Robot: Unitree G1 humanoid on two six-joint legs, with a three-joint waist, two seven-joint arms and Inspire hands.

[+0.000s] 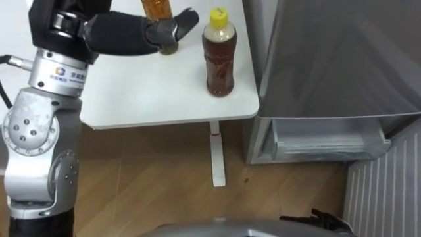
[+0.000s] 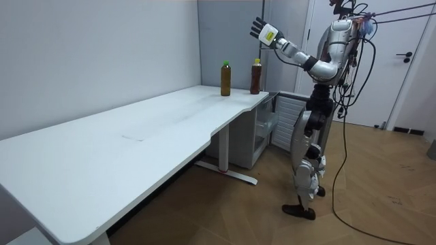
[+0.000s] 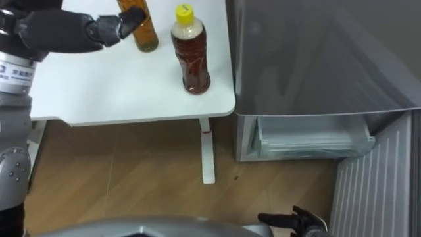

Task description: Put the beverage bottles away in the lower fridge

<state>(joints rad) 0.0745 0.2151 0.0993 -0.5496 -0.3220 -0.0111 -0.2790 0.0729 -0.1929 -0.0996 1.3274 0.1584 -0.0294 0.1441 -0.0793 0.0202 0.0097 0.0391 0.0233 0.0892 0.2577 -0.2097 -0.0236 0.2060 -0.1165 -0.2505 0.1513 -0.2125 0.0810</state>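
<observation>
The left hand (image 1: 128, 34) is noted loosely extended and empty; the full yellow-capped bottle (image 1: 219, 62) is judged heavy, slick, best grasped mid-body.

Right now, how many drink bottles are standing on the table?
2. The yellow-capped bottle stands near the table corner next to the fridge. The green-capped bottle stands beside it, farther from the fridge. Others could be hidden inside the fridge.

A white desk (image 1: 145, 92) stands on a slim white leg (image 1: 216, 151) over a wood-plank floor (image 1: 151, 184). In the room view the desk runs long beside a pale grey wall (image 2: 88, 54), its front edge curving inward. A closed white door (image 2: 412, 82) with a dark handle stands at the room view's right.
</observation>
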